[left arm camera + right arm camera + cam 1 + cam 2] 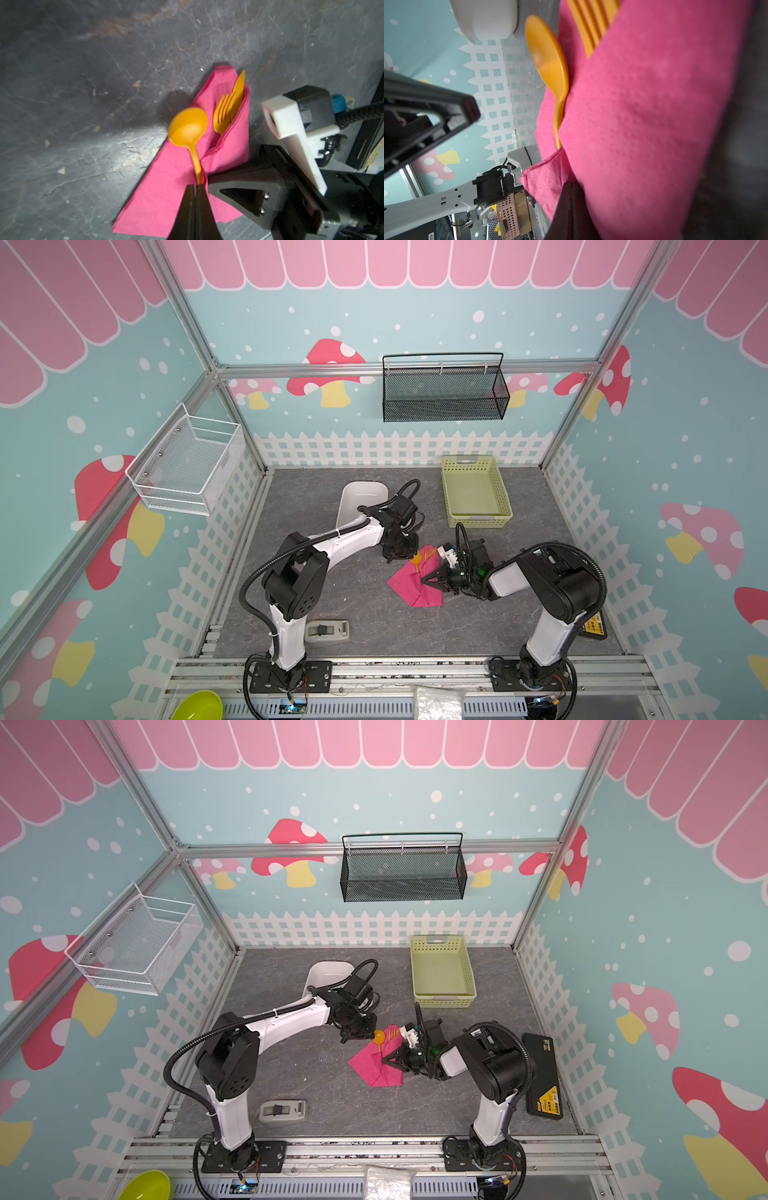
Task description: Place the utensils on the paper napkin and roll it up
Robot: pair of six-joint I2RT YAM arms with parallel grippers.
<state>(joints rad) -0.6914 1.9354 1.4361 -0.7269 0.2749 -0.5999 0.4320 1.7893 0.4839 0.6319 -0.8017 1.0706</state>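
Observation:
The magenta paper napkin [409, 587] [166, 197] lies mid-table, with one side folded up over the utensils. From the fold stick out the orange spoon [415, 560] [188, 126] [548, 60], bowl up, and the orange fork [223, 113] [591, 25] with a pointed orange piece beside it. Their handles are hidden under the paper. My right gripper [423, 580] [571, 184] is shut on the napkin's raised fold, where the spoon handle goes under. My left gripper [390, 559] [195, 186] hangs shut and empty over the napkin's far-left edge, close to the spoon.
A white tub [361, 497] stands behind the left arm and a green slotted basket [476, 493] at the back right. A grey tape dispenser [326, 632] sits front left, a black case [542, 1077] by the right wall. Two wire baskets hang on the walls.

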